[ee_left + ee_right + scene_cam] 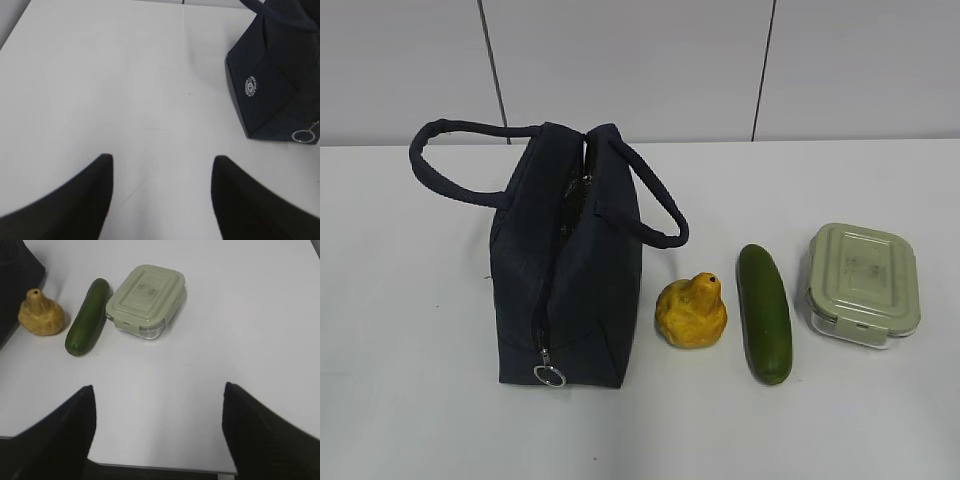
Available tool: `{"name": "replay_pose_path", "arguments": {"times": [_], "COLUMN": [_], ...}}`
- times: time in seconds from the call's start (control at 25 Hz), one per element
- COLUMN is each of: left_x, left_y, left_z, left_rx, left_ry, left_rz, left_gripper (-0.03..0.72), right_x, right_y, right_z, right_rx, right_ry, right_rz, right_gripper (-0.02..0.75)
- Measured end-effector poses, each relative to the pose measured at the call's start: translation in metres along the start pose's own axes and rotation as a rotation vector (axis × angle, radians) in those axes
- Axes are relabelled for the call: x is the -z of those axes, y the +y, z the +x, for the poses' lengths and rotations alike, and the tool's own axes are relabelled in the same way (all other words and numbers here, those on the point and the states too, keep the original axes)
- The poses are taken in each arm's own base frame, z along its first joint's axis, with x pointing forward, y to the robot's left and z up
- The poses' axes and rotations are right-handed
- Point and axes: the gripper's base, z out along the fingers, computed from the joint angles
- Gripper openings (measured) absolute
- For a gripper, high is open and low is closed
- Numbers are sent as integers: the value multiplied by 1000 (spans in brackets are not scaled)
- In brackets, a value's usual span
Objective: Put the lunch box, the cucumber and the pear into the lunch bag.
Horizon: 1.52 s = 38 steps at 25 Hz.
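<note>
- Black fingers of the left claw (pixel 162 200) are standing wide apart, gripping nothing, over bare white bench (pixel 125 90) near its left side; the lunch bag's (pixel 570 290) logo end is sitting just ahead and to the claw's right.
- Likewise the right claw (pixel 157 435) is hanging spread and empty above the bench's near edge, with the three food items lying ahead of it.
- Nearest that claw, the lunch box (pixel 146 300) is resting flat toward the bench's right side. It is looking rigid and probably the heaviest item, with smooth clear walls; pinching across its narrower sides, below the sage lid's rim, seems safest.
- Just beside it, apart, the cucumber (pixel 88 316) is lying lengthwise, pointing from the near edge toward the far edge. It is appearing firm, smooth and likely to roll, so a grasp across its middle should be balancing it.
- Further left, the pear (pixel 41 314) is sitting upright next to the bag. Lumpy and tapering, it would be slipping if taken by the neck; the broad belly is offering better purchase.
- Soft navy fabric is making the bag floppy; its zipper is showing only a narrow parting, so its mouth may be needing widening.
</note>
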Motion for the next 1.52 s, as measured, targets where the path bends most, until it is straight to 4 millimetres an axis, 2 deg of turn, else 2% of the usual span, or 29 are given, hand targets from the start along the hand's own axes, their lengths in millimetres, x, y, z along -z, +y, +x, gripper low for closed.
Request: {"name": "replay_pose_path", "arguments": {"times": [0.6,0.76,0.88,1.24,1.52], "left_x": [0,-5,-10,-37,-89], "left_y": [0,-1,-3,-18,-37], "left_z": [0,-6,-24,-104,-150], "left_rx": [0,2,4,57,95], "left_ry": [0,36,75,202,372], "left_rz": [0,3,5,73,205], "left_gripper": [434,434,434,434,434], "right_x": [0,0,0,0,0], "right_y": [0,0,0,0,0], "right_z": [0,0,0,0,0], "right_rx": [-2,-2,0,0,0], "right_ry": [0,0,0,0,0], "right_rz": [0,0,0,0,0], "right_gripper": [583,583,583,582,583]}}
